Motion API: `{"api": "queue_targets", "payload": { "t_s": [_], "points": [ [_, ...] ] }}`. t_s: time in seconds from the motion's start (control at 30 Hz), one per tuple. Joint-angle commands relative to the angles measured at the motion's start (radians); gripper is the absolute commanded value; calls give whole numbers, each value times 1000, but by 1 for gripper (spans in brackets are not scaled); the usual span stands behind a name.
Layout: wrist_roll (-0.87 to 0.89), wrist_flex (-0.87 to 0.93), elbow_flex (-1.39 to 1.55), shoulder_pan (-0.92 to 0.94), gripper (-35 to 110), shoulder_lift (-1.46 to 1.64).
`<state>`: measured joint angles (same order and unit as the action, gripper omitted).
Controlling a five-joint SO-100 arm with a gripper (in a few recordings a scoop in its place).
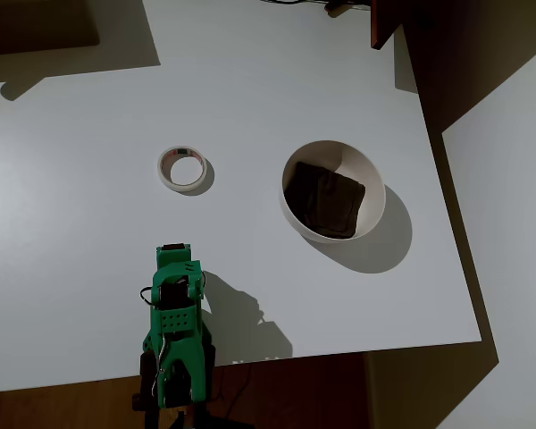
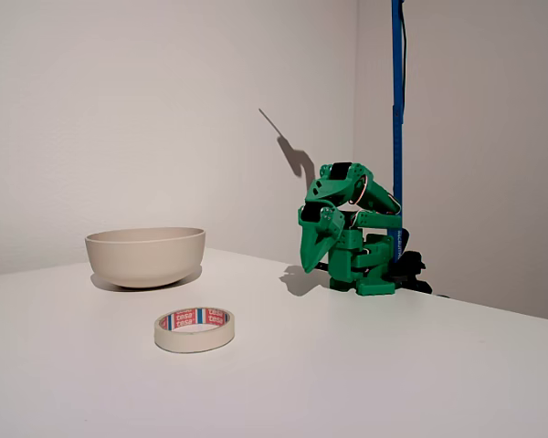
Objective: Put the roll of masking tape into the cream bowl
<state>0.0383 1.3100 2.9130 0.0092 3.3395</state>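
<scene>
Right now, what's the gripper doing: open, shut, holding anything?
Gripper: shut, holding nothing, folded near the arm's base. The roll of masking tape lies on the table, apart from the cream bowl.

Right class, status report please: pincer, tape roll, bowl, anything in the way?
Pincer shut, folded at base, holding nothing. Roll of masking tape flat on table, apart from cream bowl. Path between them clear.

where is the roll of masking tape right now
In the overhead view the roll of masking tape lies flat on the white table, left of the cream bowl and apart from it, above the folded green arm.
</scene>
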Motion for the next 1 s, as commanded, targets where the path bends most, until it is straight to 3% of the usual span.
{"api": "queue_targets", "payload": {
  "t_s": [0.0, 0.27, 0.57, 0.83, 0.97],
  "points": [
    [34, -61, -147, -12, -8, -163],
    [115, -41, -752, -40, -8, -799],
    [110, 212, -1540, 71, -8, -1546],
    [66, 295, -1841, 114, -8, -1922],
    [67, 268, -1881, 86, -8, -1968]
  ]
}}
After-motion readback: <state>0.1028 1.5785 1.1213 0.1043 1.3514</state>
